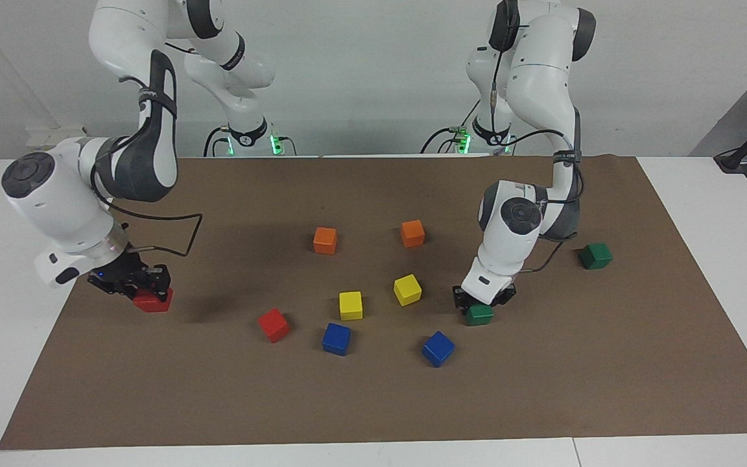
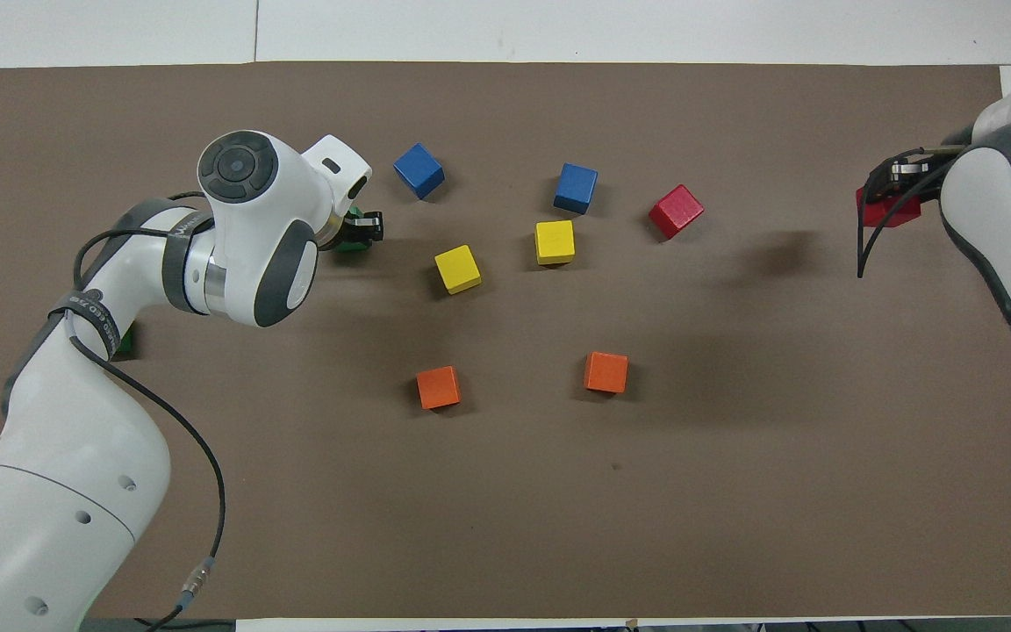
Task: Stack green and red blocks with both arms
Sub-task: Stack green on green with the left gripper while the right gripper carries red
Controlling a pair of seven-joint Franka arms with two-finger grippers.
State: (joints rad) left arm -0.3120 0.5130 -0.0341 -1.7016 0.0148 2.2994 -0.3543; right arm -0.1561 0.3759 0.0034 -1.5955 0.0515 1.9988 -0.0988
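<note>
- Brown mat (image 1: 373,402) covers white table (image 1: 23,363).
- Left gripper (image 1: 480,303) low at center-right of facing frame — clamped on green block (image 1: 480,315) sitting on mat.
- Right gripper (image 1: 143,285) at left edge of facing frame, grasping red block (image 1: 153,300).
- 2nd red block (image 1: 273,325) lower center; 2nd green block (image 1: 595,255) right side.
- 2 orange, 2 yellow, 2 blue cubes scattered mid-frame.

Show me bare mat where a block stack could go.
Bare mat lies farther from the robots than the blue blocks, and between the loose red block and the right gripper. The middle is crowded.
</note>
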